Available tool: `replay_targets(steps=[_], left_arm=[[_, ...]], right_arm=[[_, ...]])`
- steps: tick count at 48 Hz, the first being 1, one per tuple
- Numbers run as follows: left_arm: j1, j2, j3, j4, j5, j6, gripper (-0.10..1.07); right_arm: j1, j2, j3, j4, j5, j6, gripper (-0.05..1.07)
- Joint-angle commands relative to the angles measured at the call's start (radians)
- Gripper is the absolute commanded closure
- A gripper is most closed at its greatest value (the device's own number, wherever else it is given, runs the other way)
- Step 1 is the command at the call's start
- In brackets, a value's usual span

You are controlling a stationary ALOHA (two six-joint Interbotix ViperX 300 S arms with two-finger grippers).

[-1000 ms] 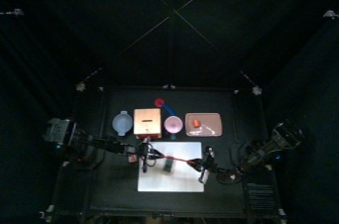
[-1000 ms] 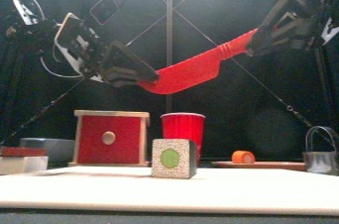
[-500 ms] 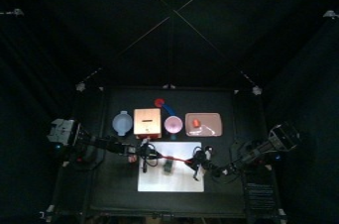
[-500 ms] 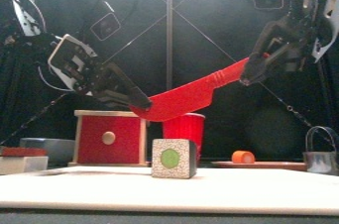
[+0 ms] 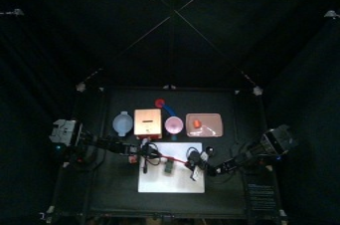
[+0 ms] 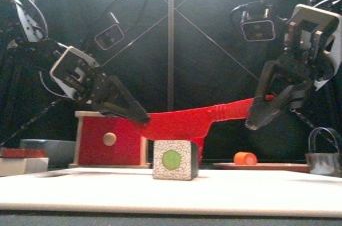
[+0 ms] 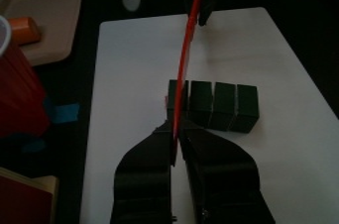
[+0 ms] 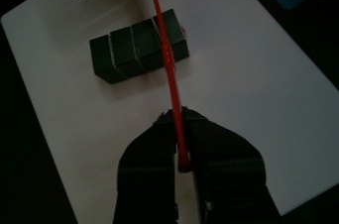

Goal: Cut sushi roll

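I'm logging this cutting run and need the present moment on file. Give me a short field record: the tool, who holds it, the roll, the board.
tool: red knife, long thin blade, held at both ends
left gripper: shut on one end of the knife
right gripper: shut on the other end
sushi roll: dark block on the board, looks segmented; blade edge runs above it, crossing its length
contact: cannot tell whether the blade touches the roll
cutting board: white, rectangular, with a handle slot
behind the board: red cup
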Motion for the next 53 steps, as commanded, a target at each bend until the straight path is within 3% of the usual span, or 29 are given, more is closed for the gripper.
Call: replay_targets(steps=[1, 53], left_arm=[[-0.003, 0.003, -0.037, -0.005, -0.008, -0.003, 0.56], [-0.072, 0.000, -0.037, -0.058, 0.003, -0.003, 0.56]], right_arm=[[-0.021, -0.015, -0.012, 0.008, 0.003, 0.006, 0.86], [0.000, 0.040, -0.041, 0.038, -0.003, 0.008, 0.86]])
